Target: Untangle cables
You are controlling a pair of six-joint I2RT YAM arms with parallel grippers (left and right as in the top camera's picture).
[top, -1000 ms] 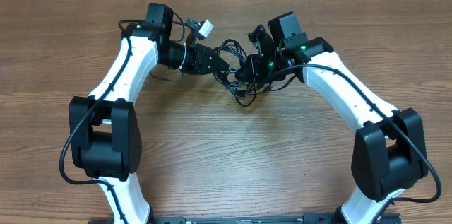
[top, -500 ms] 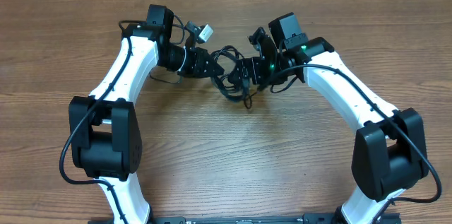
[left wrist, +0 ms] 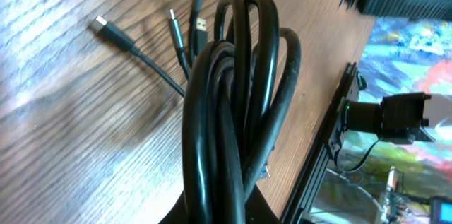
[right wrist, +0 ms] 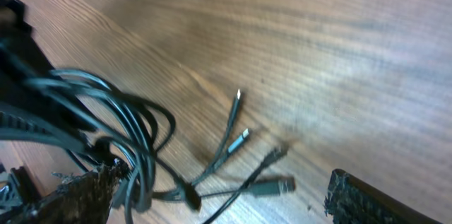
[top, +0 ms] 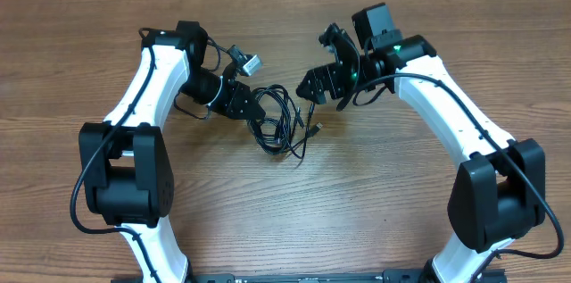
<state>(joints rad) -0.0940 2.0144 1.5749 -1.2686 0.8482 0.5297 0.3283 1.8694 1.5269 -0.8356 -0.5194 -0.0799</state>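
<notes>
Wooden table (top: 357, 194) beneath looped black cables (top: 281, 122) (plug ends splayed).

Brown wood-grain table (top: 294, 220), soft glare on the grain, blurred colourful clutter (left wrist: 413, 47) beyond its edge

The right gripper (top: 310, 85) lets go now: jaws wide apart, and it's backed off to the right, clear of the cables (top: 281, 124) it was pinched into a second ago. The left gripper (top: 248, 109) has clamped down on the cords and swung left and a bit toward the near edge, dragging the whole bundle along. So the two arms, nose to nose before, now have a gap between them. The loops sag out looser, with the plug ends (top: 314, 128) dangling above the table (top: 375, 194) in that gap.
</notes>
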